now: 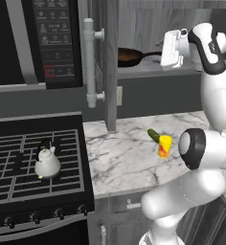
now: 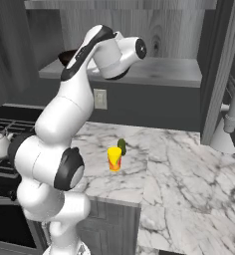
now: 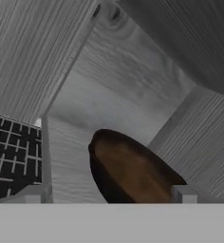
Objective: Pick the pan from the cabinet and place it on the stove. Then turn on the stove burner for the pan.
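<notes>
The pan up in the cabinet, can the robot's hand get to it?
Probably yes. The cabinet door stands open, the open hand is right by the pan handle, and nothing sits between them.

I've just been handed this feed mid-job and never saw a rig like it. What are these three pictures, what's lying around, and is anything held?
One white robot arm on a driving base, seen three ways. Two cameras ride behind it, left and right; the third sits on the hand and looks along the gripper. The arm reaches up into the open grey cabinet, where the brown pan rests on the shelf. The hand camera has the pan right ahead between the jaws, which stand open; nothing is held. Below left is the black stove with a white kettle on its grates. On the marble counter stand a yellow cup and a green vegetable.
</notes>
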Controlling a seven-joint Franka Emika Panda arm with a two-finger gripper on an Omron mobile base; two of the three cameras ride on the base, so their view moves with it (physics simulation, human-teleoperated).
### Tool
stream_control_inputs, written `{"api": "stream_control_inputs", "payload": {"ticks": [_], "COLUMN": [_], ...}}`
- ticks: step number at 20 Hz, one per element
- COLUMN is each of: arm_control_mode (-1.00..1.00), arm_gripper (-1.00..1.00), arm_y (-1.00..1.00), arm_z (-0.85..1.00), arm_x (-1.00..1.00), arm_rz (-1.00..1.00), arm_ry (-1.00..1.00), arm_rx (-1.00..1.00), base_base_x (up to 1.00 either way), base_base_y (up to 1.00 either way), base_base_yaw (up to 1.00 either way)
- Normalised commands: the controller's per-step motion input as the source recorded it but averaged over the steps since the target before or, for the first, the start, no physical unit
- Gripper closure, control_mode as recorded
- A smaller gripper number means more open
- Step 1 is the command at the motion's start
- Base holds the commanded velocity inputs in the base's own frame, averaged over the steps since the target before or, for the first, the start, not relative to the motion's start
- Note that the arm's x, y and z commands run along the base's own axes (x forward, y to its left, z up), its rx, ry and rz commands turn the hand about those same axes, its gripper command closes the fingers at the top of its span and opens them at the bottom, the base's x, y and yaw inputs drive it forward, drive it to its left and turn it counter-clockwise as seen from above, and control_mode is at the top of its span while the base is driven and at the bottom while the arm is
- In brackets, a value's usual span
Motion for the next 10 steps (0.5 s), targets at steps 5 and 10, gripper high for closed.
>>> {"api": "stream_control_inputs", "payload": {"ticks": [5,10], "arm_control_mode": [-1.0,-1.0], "arm_gripper": [-1.0,-1.0], "arm_y": [-0.09,-0.09], "arm_z": [-0.01,-0.04], "arm_x": [0.57,0.51], "arm_rz": [0.03,0.03], "arm_ry": [0.01,0.02], "arm_rx": [0.0,0.0], "base_base_x": [0.0,0.0], "base_base_y": [0.0,0.0], "base_base_yaw": [0.0,0.0]}}
